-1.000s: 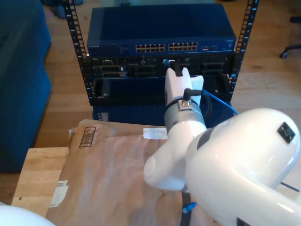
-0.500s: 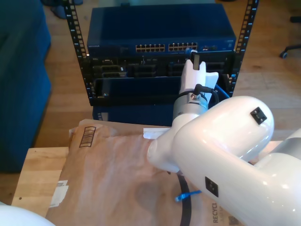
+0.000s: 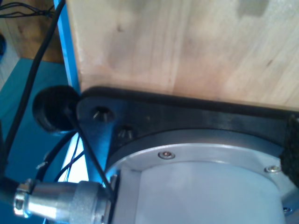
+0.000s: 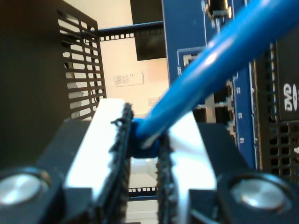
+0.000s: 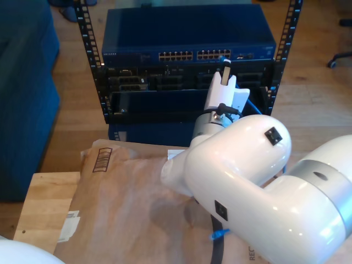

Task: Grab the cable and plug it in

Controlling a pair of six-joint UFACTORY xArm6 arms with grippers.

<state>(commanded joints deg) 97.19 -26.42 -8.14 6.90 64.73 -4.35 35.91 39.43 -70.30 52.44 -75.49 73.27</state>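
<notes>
My second gripper [image 4: 145,140] is shut on the cable [image 4: 210,65], a thin bright-blue cord pinched between its black pads [image 4: 122,140]. Beyond the pads the cable runs toward the blue switch face and its ports [image 4: 224,109]. In the exterior view the second gripper [image 5: 224,67] stands upright right at the right-hand port bank [image 5: 214,54] of the blue switch [image 5: 187,30]. A stretch of cable [image 5: 251,101] loops behind the wrist. Its free plug end [image 5: 219,235] lies on the brown paper under the arm. The plug at the gripper is hidden.
Black rack units [image 5: 143,82] sit under the switch between perforated rails [image 5: 88,33]. A brown paper package [image 5: 126,203] covers the wooden table [image 5: 38,203]. A blue sofa [image 5: 25,93] stands at the exterior view's left. The first wrist view faces wood [image 3: 187,42] and a black mounting plate [image 3: 154,116].
My second gripper moved with the cable from the black unit's middle toward the exterior view's right and up to the switch's right port bank. The arm's elbow swung toward the view's left.
</notes>
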